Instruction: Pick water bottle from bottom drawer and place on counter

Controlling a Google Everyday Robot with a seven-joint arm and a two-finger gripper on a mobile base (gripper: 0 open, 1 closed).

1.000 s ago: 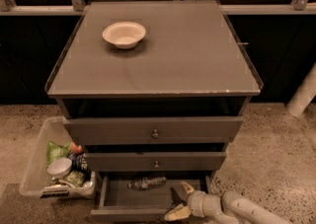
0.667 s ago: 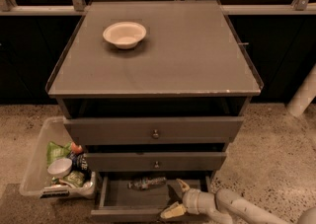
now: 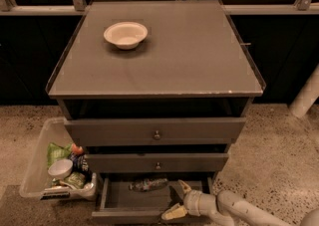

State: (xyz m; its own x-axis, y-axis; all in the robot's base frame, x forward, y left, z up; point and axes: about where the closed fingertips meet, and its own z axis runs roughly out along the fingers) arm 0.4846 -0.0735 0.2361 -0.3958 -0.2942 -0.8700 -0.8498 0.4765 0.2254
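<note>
The water bottle (image 3: pixel 148 184) lies on its side at the back of the open bottom drawer (image 3: pixel 130 205), cap to the left. My gripper (image 3: pixel 175 199) reaches in from the lower right, fingers spread open, one finger (image 3: pixel 184 187) raised and one (image 3: pixel 172 213) low over the drawer's front right. It is empty, just right of the bottle and not touching it. The counter (image 3: pixel 189 51) is the grey-brown cabinet top above.
A white bowl (image 3: pixel 125 35) sits on the counter's back left. Two upper drawers (image 3: pixel 156 131) stick out slightly above the bottom one. A clear bin (image 3: pixel 57 168) of snacks and a cup stands on the floor at the left. A white post (image 3: pixel 305 95) is at the right.
The gripper and arm have moved slightly left and further into the drawer, closer to the bottle. The bottle has not moved.
</note>
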